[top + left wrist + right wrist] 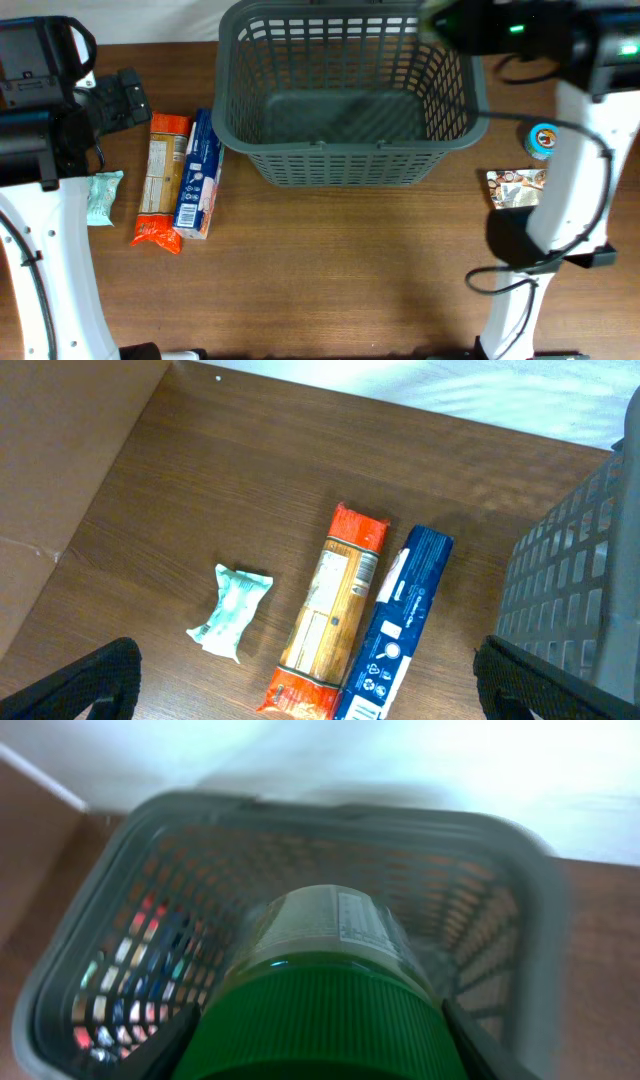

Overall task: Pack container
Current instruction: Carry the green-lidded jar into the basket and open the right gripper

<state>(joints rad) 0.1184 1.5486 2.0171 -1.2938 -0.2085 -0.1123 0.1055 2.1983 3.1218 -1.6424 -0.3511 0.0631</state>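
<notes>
Over the far right corner of the container, which sits mid-way along the counter's far edge, the right arm reaches in, its jaws half-open and clamped on a green-capped bottle. Released this near the rim, the bottle could clip the wall and topple outside. The left jaws hang wide open and empty above the left-edge packets.

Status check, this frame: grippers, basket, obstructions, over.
Left gripper open. Right gripper shut on green-capped bottle, over large dark grey plastic basket. Basket empty; nothing blocking.
</notes>
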